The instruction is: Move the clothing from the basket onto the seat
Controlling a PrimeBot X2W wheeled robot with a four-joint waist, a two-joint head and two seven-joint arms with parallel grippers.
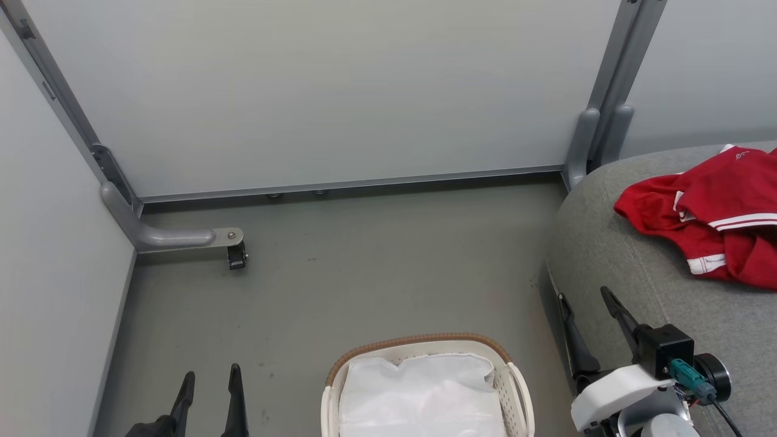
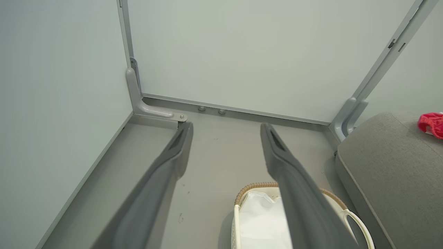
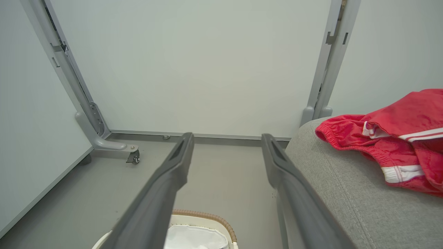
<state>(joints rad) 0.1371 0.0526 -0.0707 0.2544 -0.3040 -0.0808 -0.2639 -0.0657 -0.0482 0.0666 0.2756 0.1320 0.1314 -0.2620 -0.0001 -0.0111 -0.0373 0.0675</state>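
Note:
The red clothing (image 1: 710,212) with white stripes lies crumpled on the grey seat (image 1: 619,255) at the right; it also shows in the right wrist view as red clothing (image 3: 391,141) on the seat (image 3: 346,193). The white basket (image 1: 516,388) with its brown rim stands on the floor at the bottom centre, holding a plain white sheet (image 1: 419,394). My left gripper (image 1: 209,376) is open at the lower left, beside the basket, with nothing between its fingers. My right gripper (image 1: 586,309) is open by the seat's front edge, holding nothing.
Pale partition panels close the space on the left, back and right. A grey metal foot with a caster (image 1: 235,255) juts onto the floor at the left. A second upright post (image 1: 598,127) stands at the seat's far corner. Grey floor (image 1: 364,273) lies between basket and wall.

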